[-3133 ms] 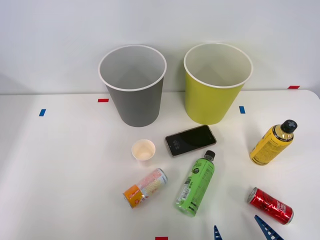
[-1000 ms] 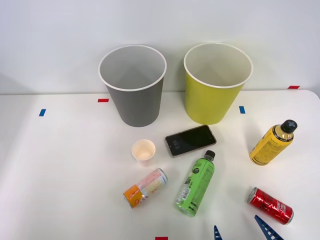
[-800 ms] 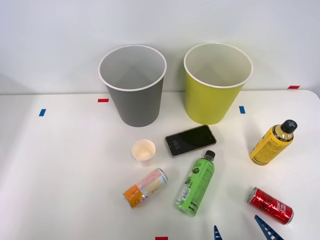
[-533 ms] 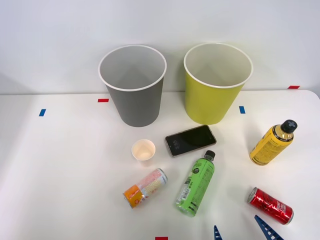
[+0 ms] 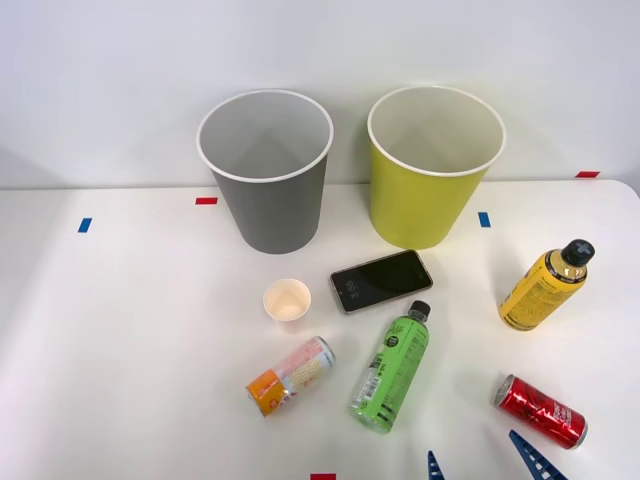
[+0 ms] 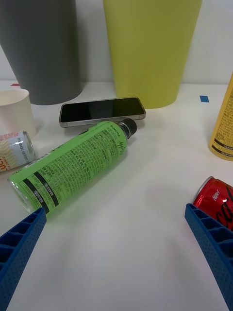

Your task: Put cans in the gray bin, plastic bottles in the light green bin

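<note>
The gray bin and the light green bin stand upright side by side at the back of the table. A green plastic bottle lies in front of them, with a yellow-orange bottle standing at the right. The orange, pink and cream can lies left of the green bottle, and the red can lies near the front right. My right gripper hovers open at the front edge between the green bottle and the red can, holding nothing.
A black phone lies flat between the bins and the green bottle. A small cream paper cup stands left of it. Red and blue tape marks dot the white table.
</note>
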